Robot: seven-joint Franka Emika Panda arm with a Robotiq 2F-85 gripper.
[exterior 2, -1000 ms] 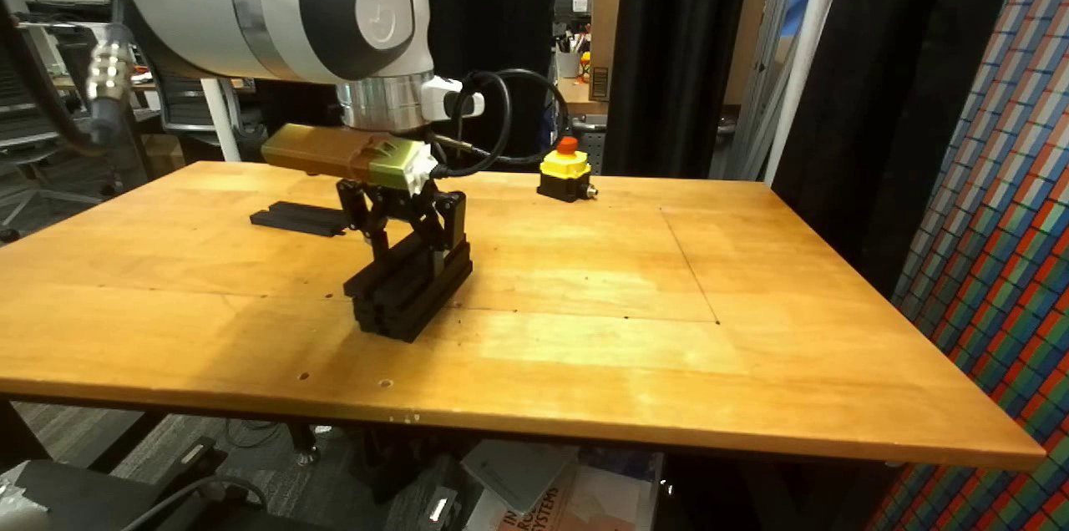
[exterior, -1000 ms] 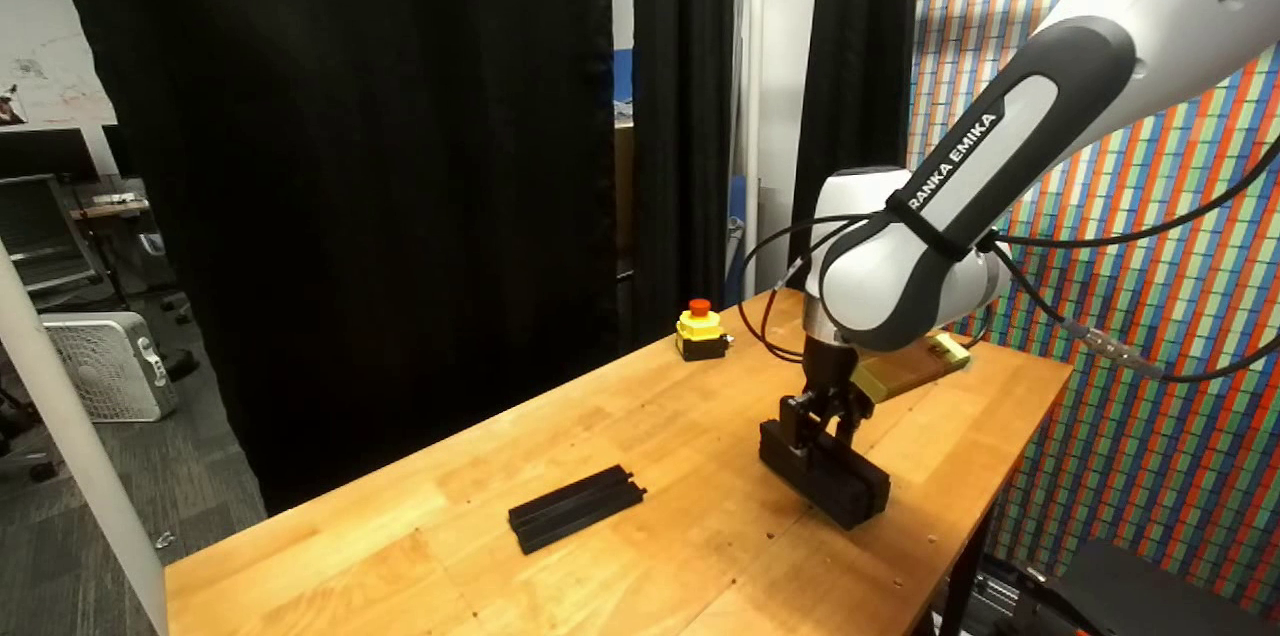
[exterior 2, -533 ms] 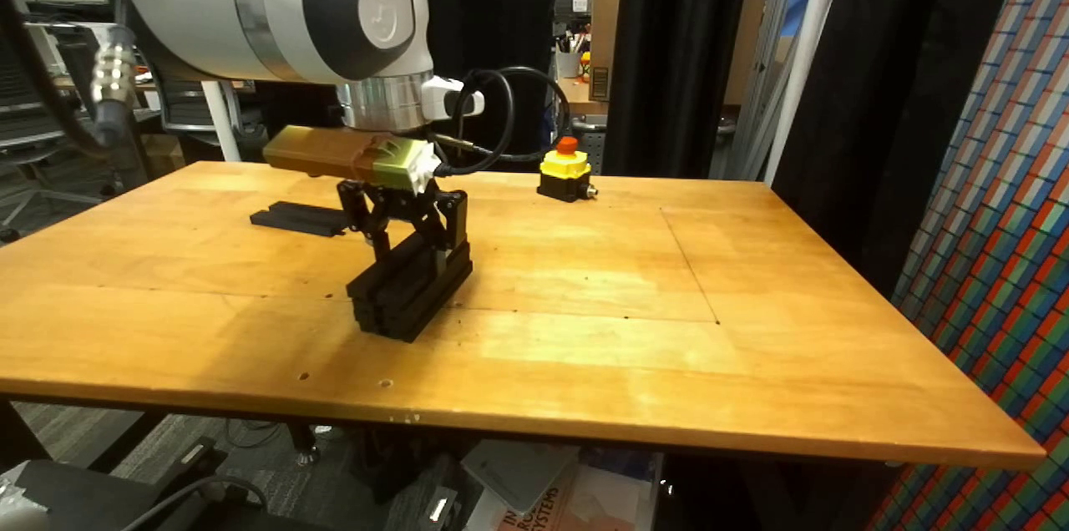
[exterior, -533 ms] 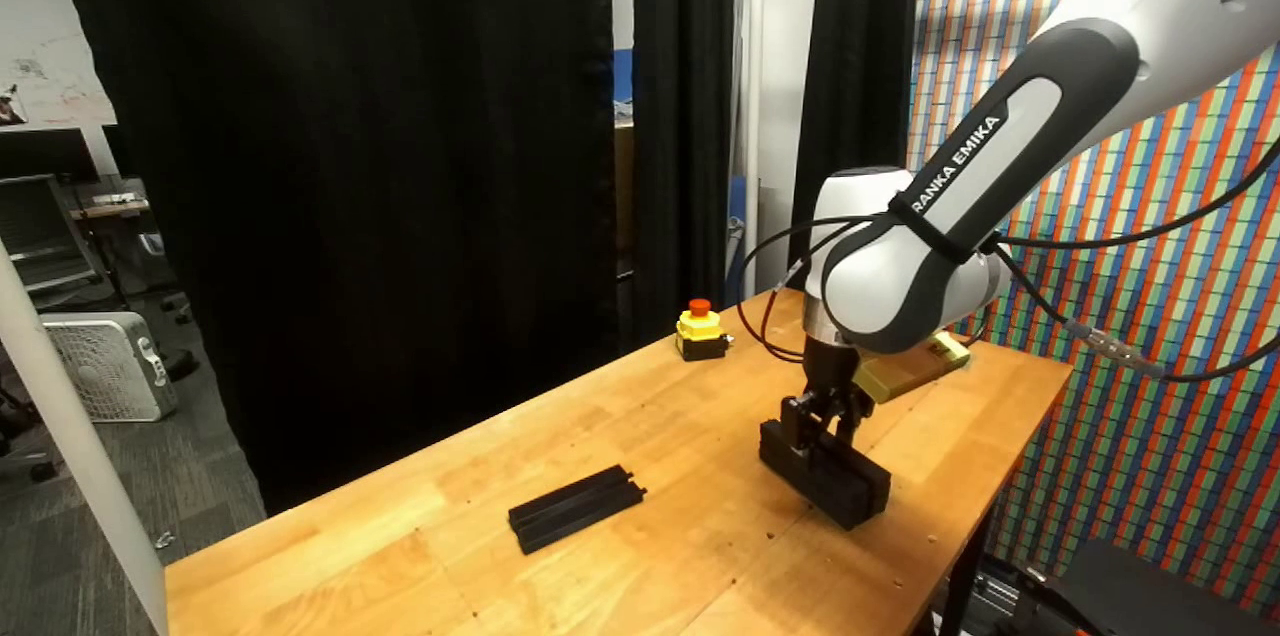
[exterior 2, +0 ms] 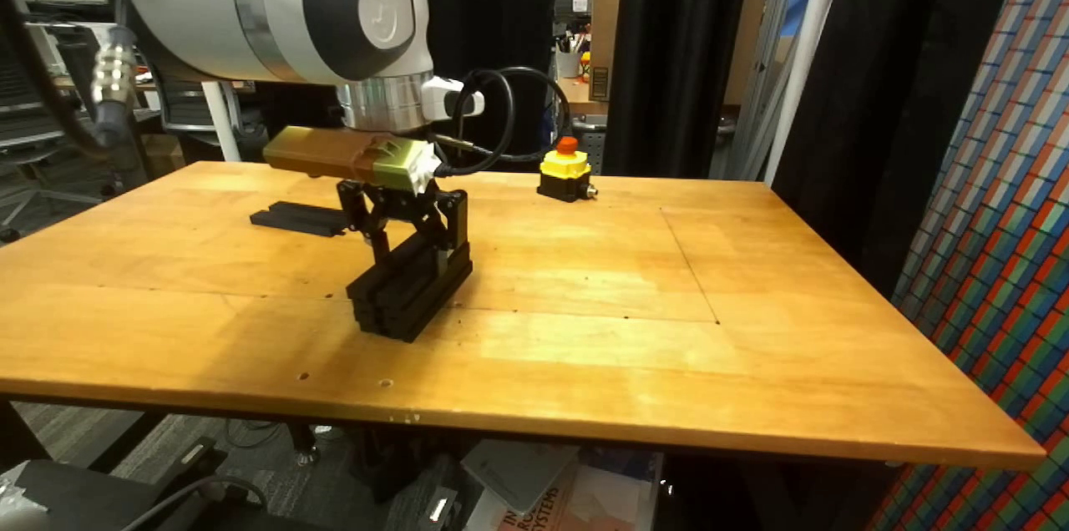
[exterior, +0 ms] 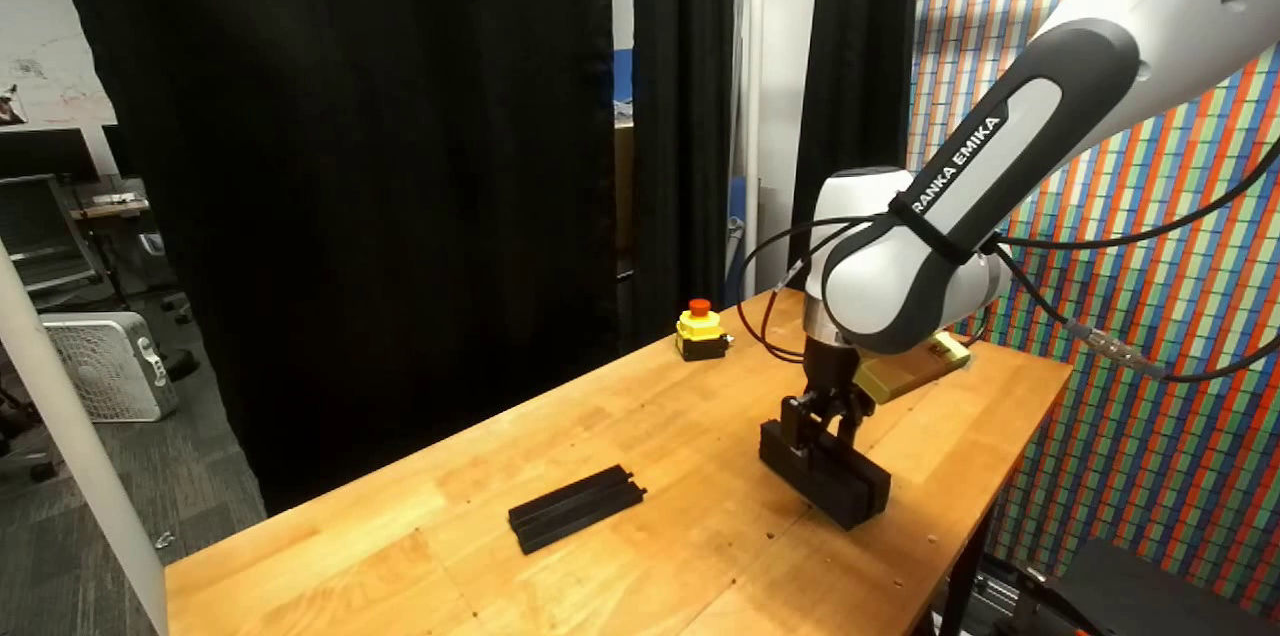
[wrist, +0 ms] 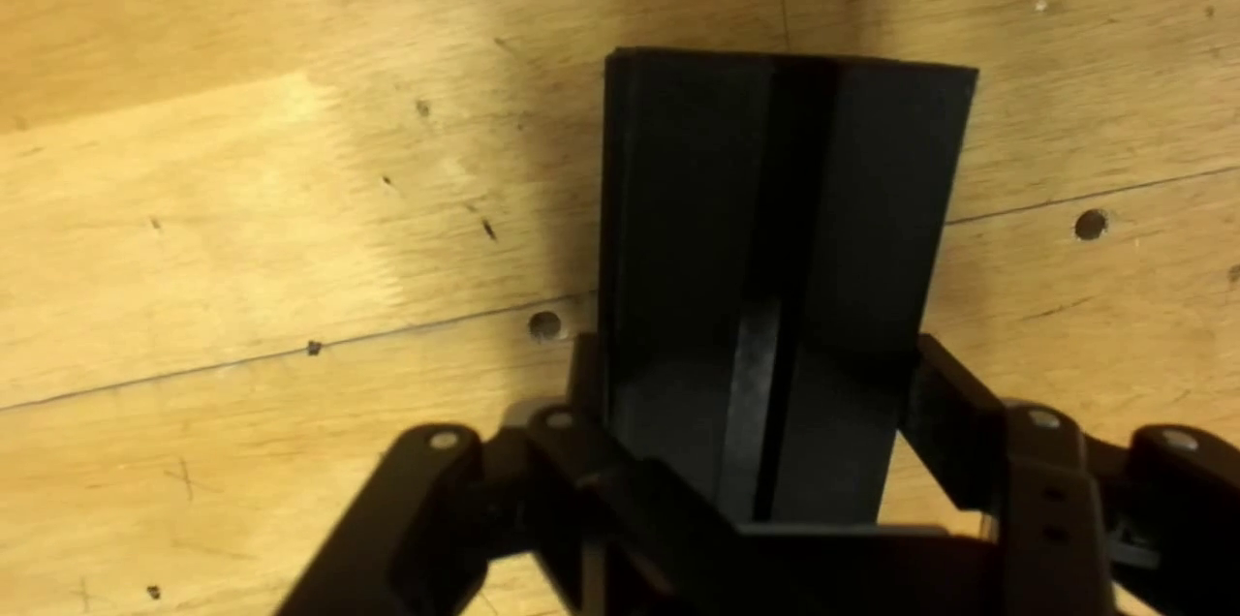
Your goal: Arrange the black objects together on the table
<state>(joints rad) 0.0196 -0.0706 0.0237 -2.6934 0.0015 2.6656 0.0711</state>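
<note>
Black claw (exterior 2: 411, 257), fingers (wrist: 954, 422) apart astride black bars (exterior 2: 409, 293)

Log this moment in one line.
gripper: astride black bar stack, grip unclear | other black bars: lying flat on table, apart from stack | grouping: incomplete

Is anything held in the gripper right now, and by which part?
Cannot tell for certain: the gripper straddles the grouped black bars, fingers at their outer long sides, but firm contact is unclear.

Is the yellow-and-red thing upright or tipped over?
Upright: in both exterior views the yellow thing has its red knob on top and black base on the table.
</note>
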